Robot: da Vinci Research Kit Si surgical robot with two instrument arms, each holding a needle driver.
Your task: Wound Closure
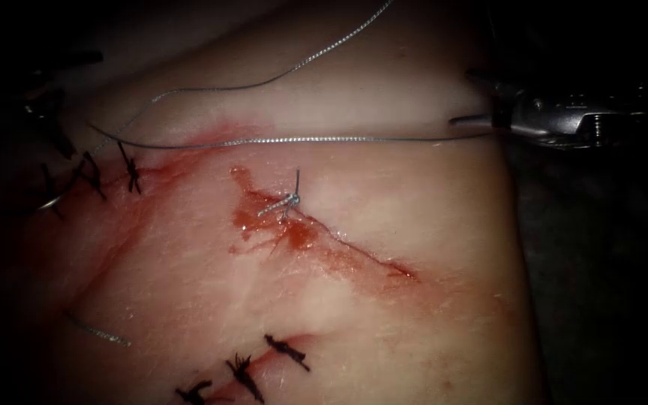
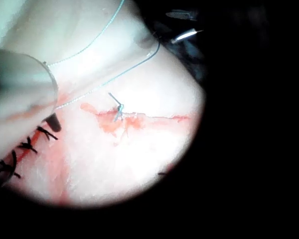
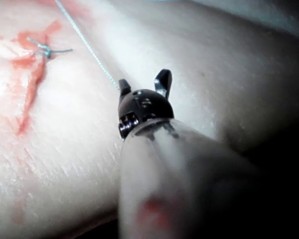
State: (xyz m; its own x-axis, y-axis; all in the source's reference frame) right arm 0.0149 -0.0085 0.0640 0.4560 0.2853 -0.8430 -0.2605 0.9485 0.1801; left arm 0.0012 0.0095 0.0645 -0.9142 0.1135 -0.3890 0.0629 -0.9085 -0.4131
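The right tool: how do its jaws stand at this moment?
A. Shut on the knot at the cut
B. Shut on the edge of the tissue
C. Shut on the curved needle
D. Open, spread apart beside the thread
D: the right tool has its two jaws spread apart, with the thread running up to them, clear of the knot at the cut.

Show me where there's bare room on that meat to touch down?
Bare tissue lies right of the cut, below the thread, and between the cut and the lower dark stitches. Crowded: upper left, with more stitches and thread loops, and by the right tool, jaws open beside the thread.
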